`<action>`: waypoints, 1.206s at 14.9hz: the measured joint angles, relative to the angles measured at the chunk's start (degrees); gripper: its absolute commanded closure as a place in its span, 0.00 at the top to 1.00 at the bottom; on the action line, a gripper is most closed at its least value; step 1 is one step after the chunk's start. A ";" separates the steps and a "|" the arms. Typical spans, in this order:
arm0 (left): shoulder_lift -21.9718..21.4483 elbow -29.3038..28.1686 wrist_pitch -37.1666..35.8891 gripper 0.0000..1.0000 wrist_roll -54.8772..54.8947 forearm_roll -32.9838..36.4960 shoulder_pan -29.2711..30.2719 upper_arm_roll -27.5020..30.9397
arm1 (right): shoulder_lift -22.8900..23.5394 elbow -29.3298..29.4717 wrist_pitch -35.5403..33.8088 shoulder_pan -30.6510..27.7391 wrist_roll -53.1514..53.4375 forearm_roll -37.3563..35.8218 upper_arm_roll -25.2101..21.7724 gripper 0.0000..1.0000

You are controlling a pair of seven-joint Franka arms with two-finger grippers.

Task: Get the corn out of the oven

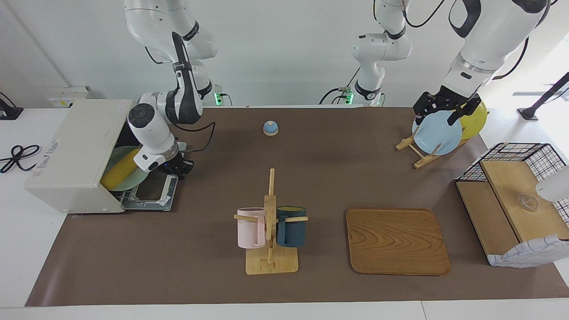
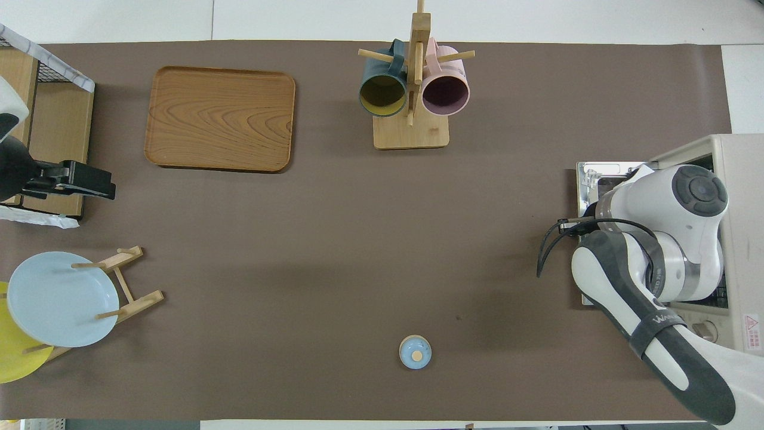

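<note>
One corn (image 1: 121, 169) in the oven (image 1: 75, 155), right gripper (image 1: 177, 168) apparently closed, empty

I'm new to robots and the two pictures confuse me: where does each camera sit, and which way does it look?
Facing view: high across the table, facing both arm bases; right gripper at the oven.
Overhead view: above the robots' end, looking steeply down; arms enter from the left and lower right.
Shared: mug rack, wooden tray, the views half a turn apart.

Yellow corn (image 1: 119, 171) on what looks a pale green plate (image 1: 129, 180); off-white oven (image 1: 71, 155); brown table mat (image 1: 311, 169).
</note>
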 measured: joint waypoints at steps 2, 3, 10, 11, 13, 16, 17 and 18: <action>-0.05 -0.16 0.20 1.00 0.00 0.00 0.00 -0.01 | 0.12 0.99 0.09 0.68 0.61 1.02 -0.42 0.00; -0.06 -0.19 0.25 1.00 0.00 0.00 0.00 -0.01 | 0.14 1.77 -0.71 1.12 1.20 1.15 -0.53 0.00; -0.12 -0.33 0.51 1.00 0.00 0.00 -0.01 -0.07 | -1.20 10.19 -13.37 1.79 2.16 1.21 -1.61 0.55; -0.14 -0.48 0.57 1.00 0.00 0.00 -0.01 -0.08 | -1.99 10.44 -14.74 1.06 2.09 1.17 -1.81 0.54; -0.24 -0.91 1.03 1.00 0.00 0.00 -0.02 -0.08 | -3.82 10.52 -17.69 -1.02 0.83 0.86 -1.99 0.53; -0.48 -1.53 1.53 1.00 0.00 0.00 -0.02 -0.08 | -5.72 10.48 -21.30 -4.21 -0.79 0.33 -2.14 0.50; -0.54 -1.59 1.56 1.00 0.00 0.00 -0.02 -0.08 | -5.88 10.45 -21.73 -4.71 -0.94 -0.23 -2.16 0.47; -0.58 -1.62 1.57 1.00 0.00 0.00 -0.02 -0.10 | -5.88 10.32 -21.81 -4.84 -0.94 -0.70 -2.19 0.44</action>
